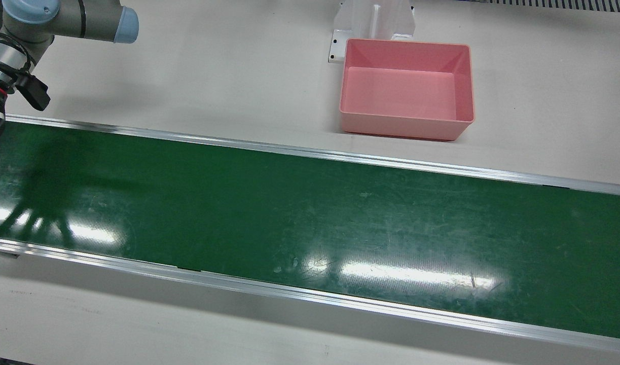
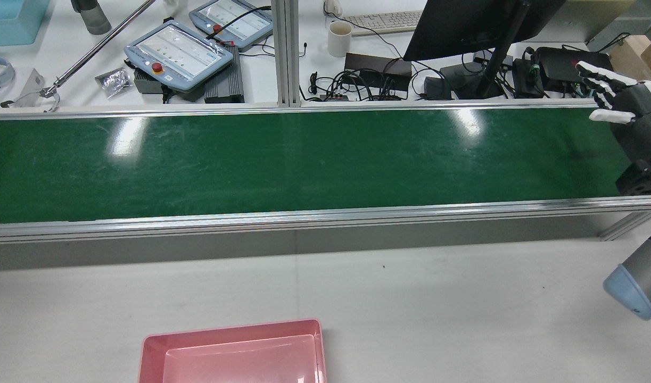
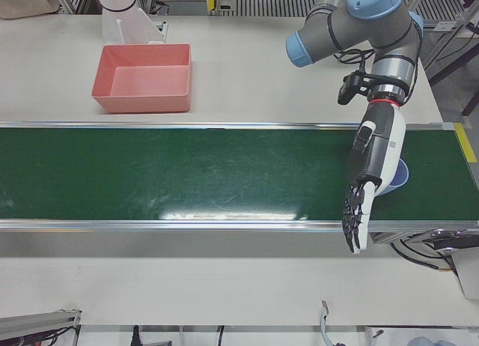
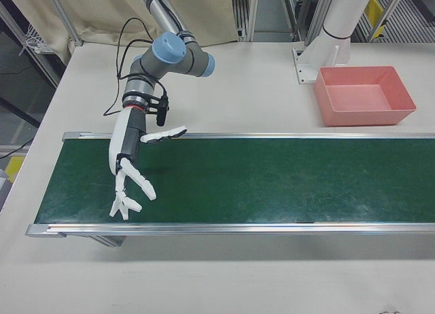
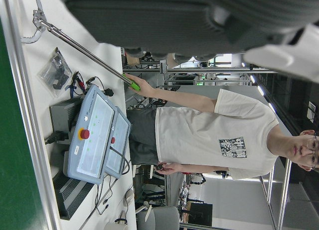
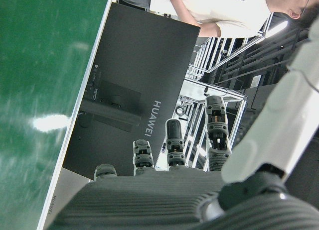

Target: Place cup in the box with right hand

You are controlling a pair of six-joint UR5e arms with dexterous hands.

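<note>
My right hand [image 4: 129,158] hangs open over the right end of the green belt [image 1: 310,218], fingers spread and pointing out roughly level. It also shows at the rear view's right edge as the right hand [image 2: 618,103], holding nothing. My left hand [image 3: 370,174] is open over the belt's other end, fingers stretched out. Behind it a pale blue rounded thing [image 3: 399,175] lies on the belt, mostly hidden; I cannot tell whether it is the cup. The pink box [image 1: 406,126] stands empty on the white table beyond the belt, also visible as the box [image 4: 367,115].
A white pedestal [image 1: 373,20] stands right behind the box. Past the belt's far rail are two teach pendants [image 2: 179,50], a monitor [image 2: 463,21], a white mug [image 2: 339,38] and cables. A person [image 5: 209,130] holds a long rod there.
</note>
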